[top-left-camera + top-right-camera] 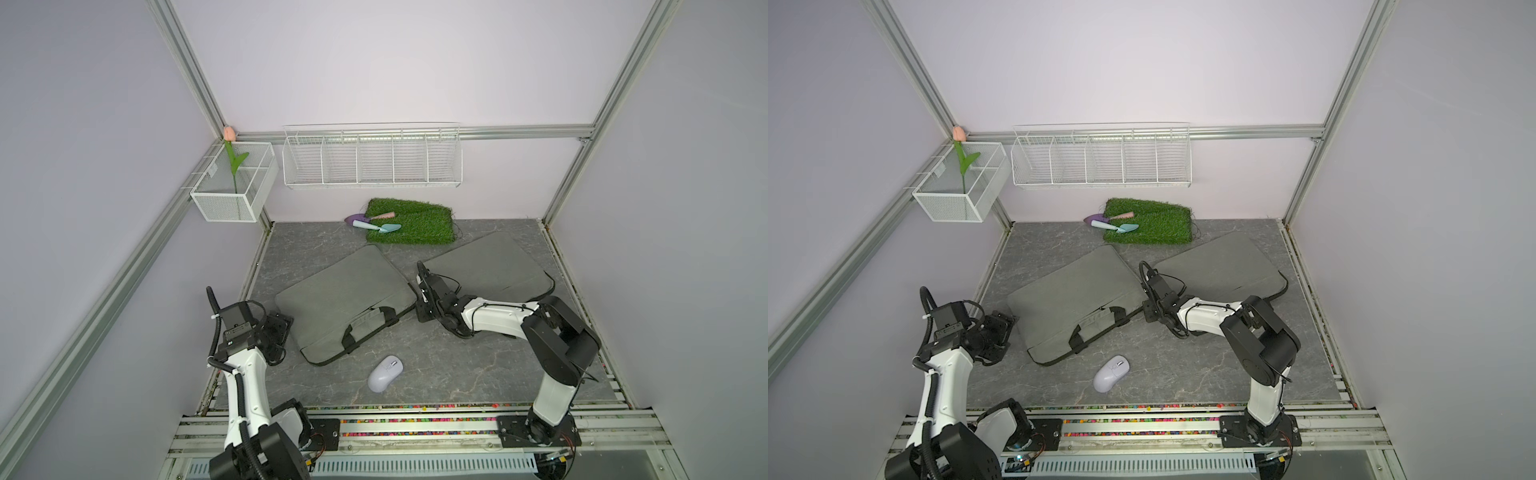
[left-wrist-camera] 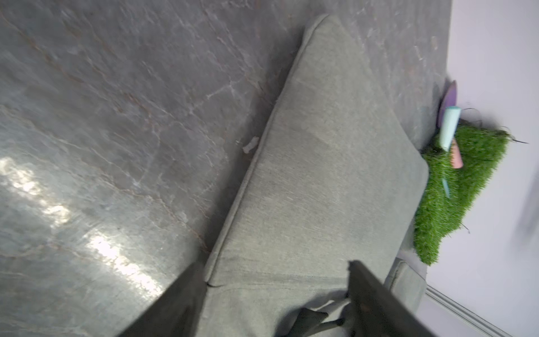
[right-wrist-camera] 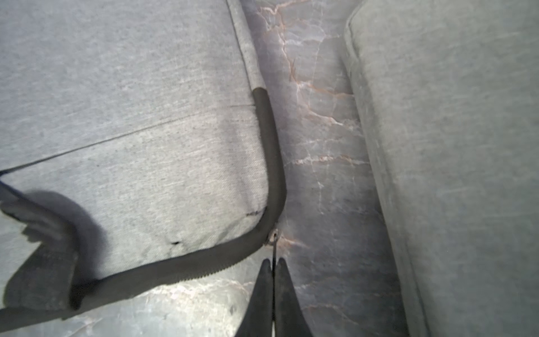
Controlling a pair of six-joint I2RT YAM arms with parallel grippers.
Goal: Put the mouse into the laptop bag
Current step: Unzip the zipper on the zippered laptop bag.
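The white mouse [image 1: 385, 373] [image 1: 1111, 373] lies on the marbled grey table near its front edge, apart from both grippers. Behind it the grey laptop bag [image 1: 340, 291] [image 1: 1071, 291] lies flat, black handles towards the mouse. My left gripper [image 2: 277, 291] [image 1: 279, 328] is open at the bag's left corner, above the bag with nothing between its spread fingers. My right gripper [image 3: 273, 264] [image 1: 420, 305] is at the bag's right corner, shut on the thin zipper pull [image 3: 274, 251]. The black zipper band [image 3: 271, 163] curves round that corner.
A second grey bag [image 1: 486, 266] [image 3: 452, 146] lies just right of the first, a narrow strip of table between them. At the back sit a green grass mat [image 1: 409, 222] with small trowels [image 1: 374, 222], a wire basket [image 1: 372, 160] and a mesh box [image 1: 232, 187] holding a tulip.
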